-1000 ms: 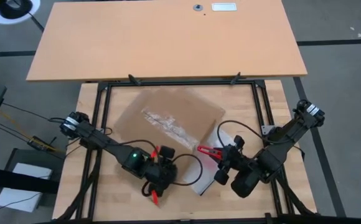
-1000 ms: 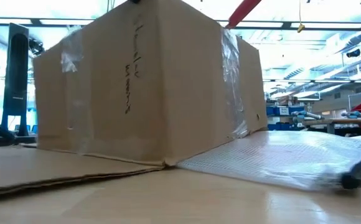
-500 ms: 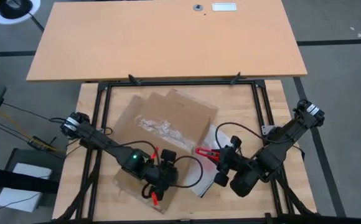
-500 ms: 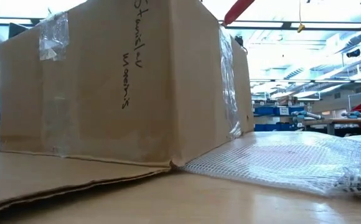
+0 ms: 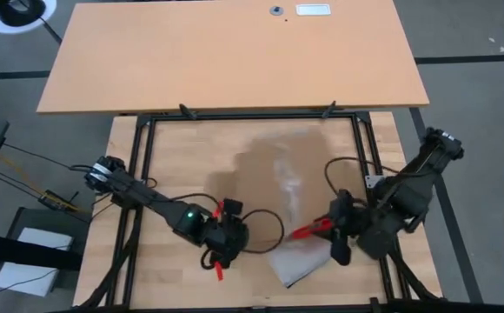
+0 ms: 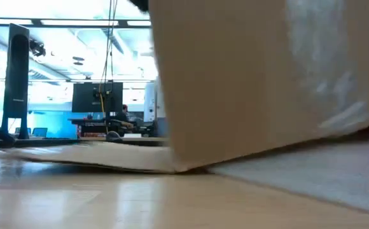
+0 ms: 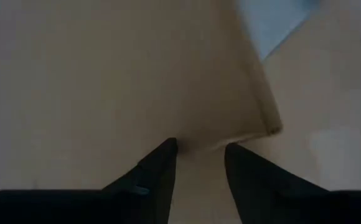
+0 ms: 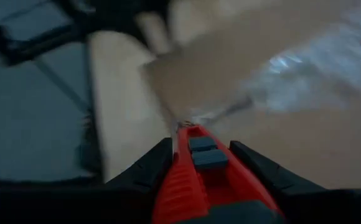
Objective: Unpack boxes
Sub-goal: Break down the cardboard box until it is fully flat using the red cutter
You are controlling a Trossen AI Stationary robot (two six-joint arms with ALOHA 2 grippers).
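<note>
Wooden tabletop [image 5: 174, 148] carries the blurred brown carton [image 5: 278, 169] near its middle, with what seems a clear plastic bag [image 5: 300, 261] beside it. At its near edge, the left gripper [image 7: 199, 152] stands with jaws narrowly parted, empty. The right gripper [image 8: 199, 152] clamps a red box cutter [image 8: 202, 177], tip toward the carton.

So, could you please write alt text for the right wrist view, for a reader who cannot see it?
The right end effector grips a red box cutter, its tip pointing at a blurred brown cardboard box with clear tape. A light wooden table shows beside the box.
</note>
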